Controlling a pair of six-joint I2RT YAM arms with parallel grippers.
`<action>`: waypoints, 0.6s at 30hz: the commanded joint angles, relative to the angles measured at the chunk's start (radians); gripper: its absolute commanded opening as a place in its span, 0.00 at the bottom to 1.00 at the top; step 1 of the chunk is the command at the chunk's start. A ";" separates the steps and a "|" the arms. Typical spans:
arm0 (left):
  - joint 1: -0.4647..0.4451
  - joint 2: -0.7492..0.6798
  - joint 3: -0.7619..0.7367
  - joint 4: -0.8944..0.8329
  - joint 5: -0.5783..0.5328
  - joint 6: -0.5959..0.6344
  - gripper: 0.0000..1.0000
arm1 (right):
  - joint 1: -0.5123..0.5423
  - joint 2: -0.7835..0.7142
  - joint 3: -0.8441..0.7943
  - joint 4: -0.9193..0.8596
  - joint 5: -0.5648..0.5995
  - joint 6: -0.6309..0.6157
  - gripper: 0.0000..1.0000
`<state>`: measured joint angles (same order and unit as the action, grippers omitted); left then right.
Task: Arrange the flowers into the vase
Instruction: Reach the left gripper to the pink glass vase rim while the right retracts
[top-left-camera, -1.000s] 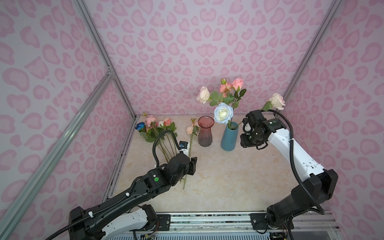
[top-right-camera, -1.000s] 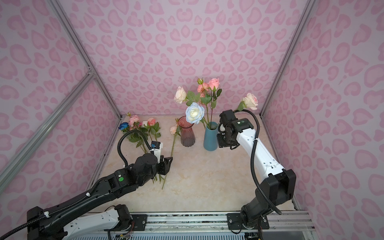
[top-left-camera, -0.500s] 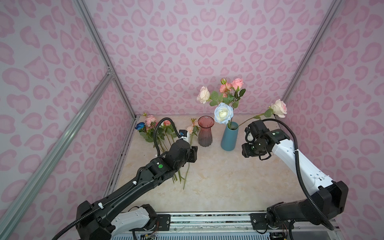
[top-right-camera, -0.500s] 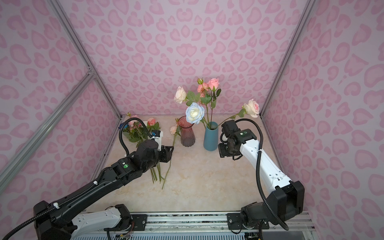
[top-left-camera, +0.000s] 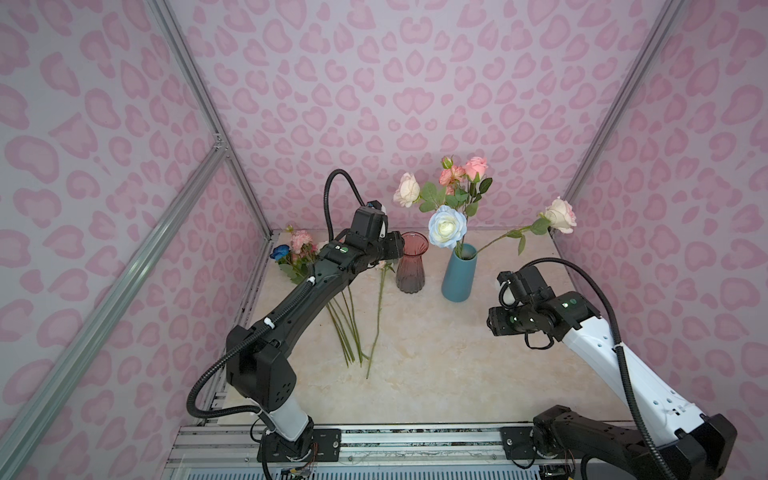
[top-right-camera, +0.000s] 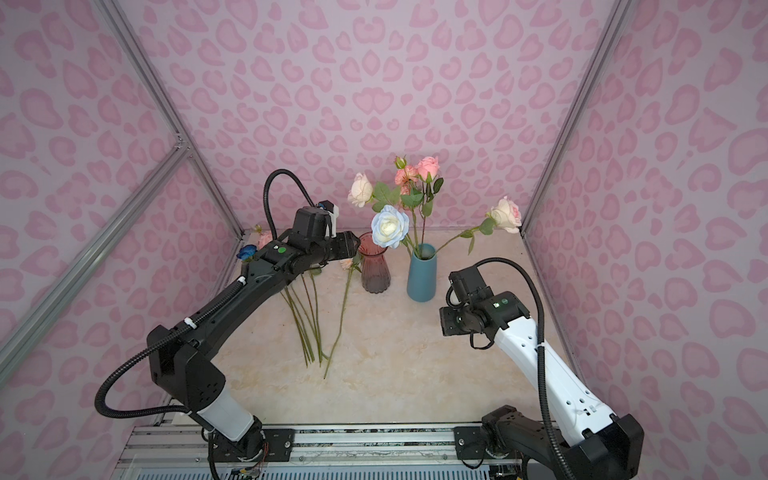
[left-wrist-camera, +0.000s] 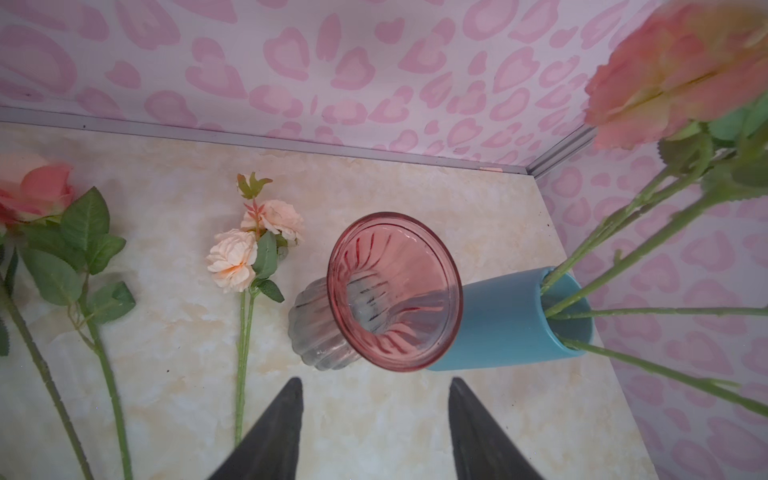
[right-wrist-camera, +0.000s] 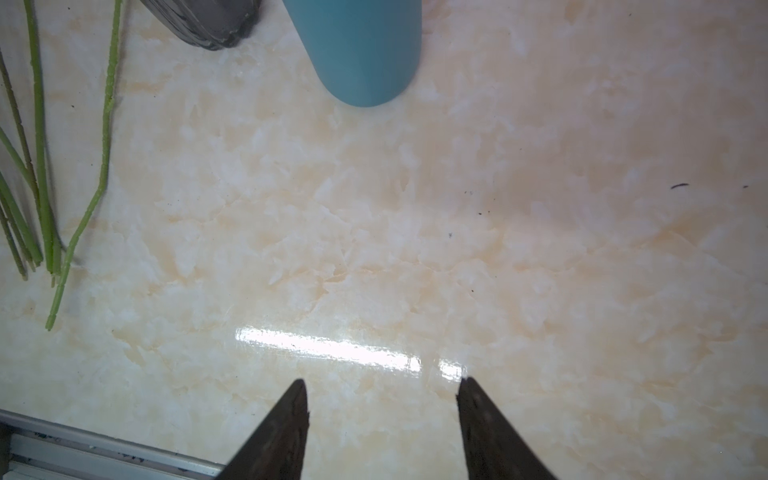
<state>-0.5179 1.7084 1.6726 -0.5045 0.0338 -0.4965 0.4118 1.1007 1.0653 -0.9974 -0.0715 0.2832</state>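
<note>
A teal vase (top-left-camera: 459, 274) at the back holds several flowers: a cream rose (top-left-camera: 406, 190), pink roses (top-left-camera: 473, 167), a blue-and-white rose (top-left-camera: 446, 226) and a cream-pink rose (top-left-camera: 561, 215) leaning far right. More flowers lie on the table at the left, stems (top-left-camera: 345, 324) toward the front, with a dark blue bloom (top-left-camera: 280, 251) and a peach spray (left-wrist-camera: 232, 259). My left gripper (left-wrist-camera: 376, 380) hangs open and empty just beside the rim of an empty pink glass vase (left-wrist-camera: 415, 232). Right of the teal vase, my right gripper (right-wrist-camera: 382, 379) is open and empty over bare table.
The pink glass vase (top-left-camera: 411, 262) stands just left of the teal vase (top-right-camera: 422, 276), with a clear gap between them. Pink patterned walls close in the back and both sides. A metal rail (top-left-camera: 374, 440) runs along the table's front edge.
My left arm has lifted from the lying stems and reached back to the pink vase. My right gripper has drawn away from the teal vase, toward the front and lower. The cream-pink rose now leans out of it.
</note>
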 joint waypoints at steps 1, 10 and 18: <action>0.004 0.071 0.089 -0.098 0.034 0.027 0.59 | 0.002 -0.071 -0.044 0.009 0.029 0.023 0.59; 0.005 0.276 0.327 -0.240 -0.056 0.045 0.56 | 0.000 -0.231 -0.107 0.039 0.003 0.046 0.59; 0.005 0.406 0.505 -0.371 -0.098 0.067 0.52 | 0.001 -0.285 -0.149 0.077 -0.046 0.056 0.58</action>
<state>-0.5133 2.0792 2.1357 -0.7956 -0.0353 -0.4480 0.4114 0.8268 0.9291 -0.9535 -0.0883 0.3290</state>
